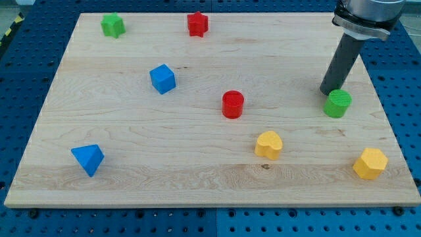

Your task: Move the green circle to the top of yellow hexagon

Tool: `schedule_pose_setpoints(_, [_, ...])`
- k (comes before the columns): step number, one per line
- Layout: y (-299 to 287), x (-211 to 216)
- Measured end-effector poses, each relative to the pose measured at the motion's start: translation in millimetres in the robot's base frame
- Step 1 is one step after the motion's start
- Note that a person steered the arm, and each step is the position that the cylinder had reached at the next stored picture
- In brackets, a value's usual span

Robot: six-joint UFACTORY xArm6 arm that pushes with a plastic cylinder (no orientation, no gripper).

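The green circle [338,103] stands on the wooden board at the view's right. The yellow hexagon [370,163] lies below it and a little to the right, near the board's lower right corner. My tip [327,91] is at the end of the dark rod that comes down from the top right. It rests on the board just above and left of the green circle, touching it or nearly so.
A yellow heart [268,144] lies left of the hexagon. A red circle [232,104] sits mid-board. A blue cube [162,78], a blue triangle [88,159], a green star [113,25] and a red star [197,24] lie further left and top.
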State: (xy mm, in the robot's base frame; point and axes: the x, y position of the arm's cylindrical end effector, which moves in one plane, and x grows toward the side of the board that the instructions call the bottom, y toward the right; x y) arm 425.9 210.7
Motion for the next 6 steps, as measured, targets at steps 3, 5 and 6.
schedule_pose_setpoints(3, [7, 45])
schedule_pose_setpoints(5, [8, 63])
schedule_pose_setpoints(6, [8, 69])
